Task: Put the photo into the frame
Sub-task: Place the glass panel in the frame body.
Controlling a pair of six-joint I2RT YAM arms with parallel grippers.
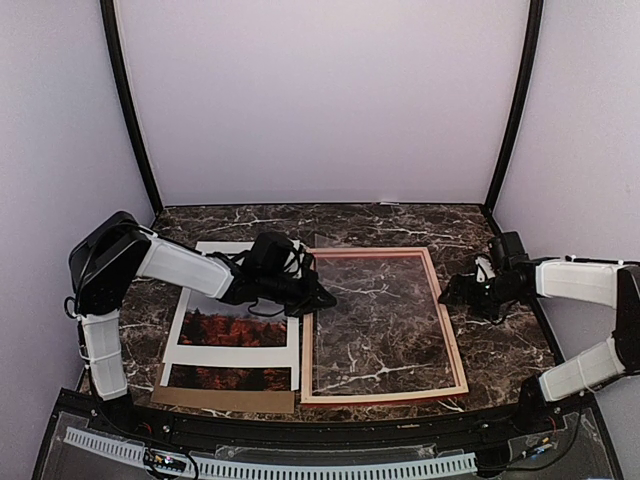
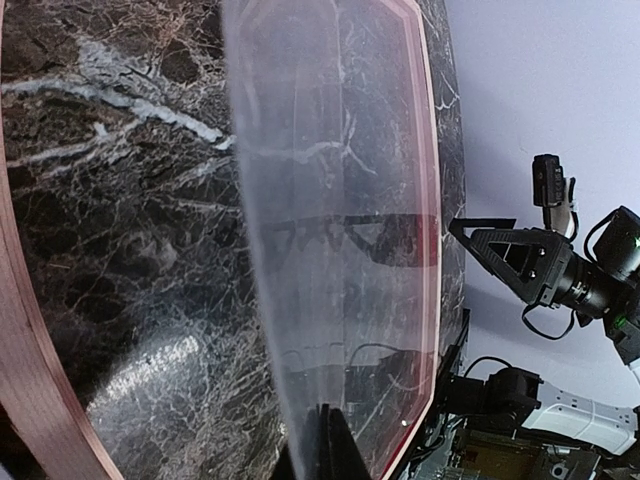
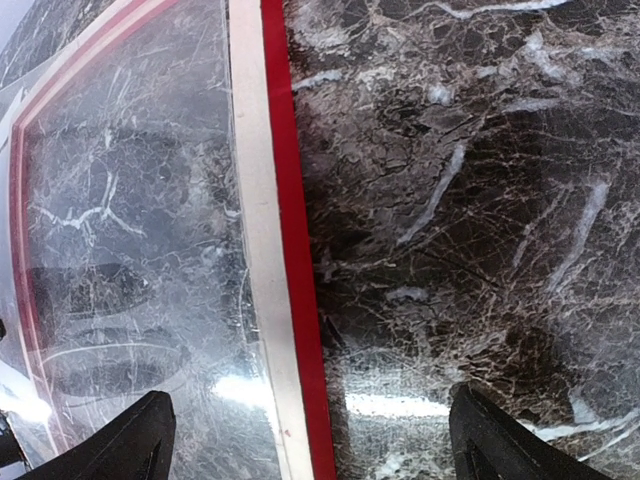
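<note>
Step in hand, as I judge it: settling the clear rectangular pane (image 1: 375, 320) inside the large thin rectangular picture frame (image 1: 380, 397). The frame lies flat at centre-right of the dark veined marble table (image 1: 500, 350), pale wood back uppermost, with red along its outer edge. The pane must lie flat within all four rails before anything goes on top. Lower its raised left edge slowly, do not flex it, and steady the right rail against sliding.

The autumn-tree photo (image 1: 232, 328) is outside the frame, at lower left. It lies under the white cut-out mat (image 1: 232, 355), above the brown cardboard backing board (image 1: 220, 400).

My left gripper (image 1: 318, 297) is pinched fully together at the frame's left rail. The pane's tilted edge runs straight into my fingertips, so I judge it gripped there. My right gripper (image 1: 452, 292) is spread wide and empty, over the right rail and touching nothing.
</note>
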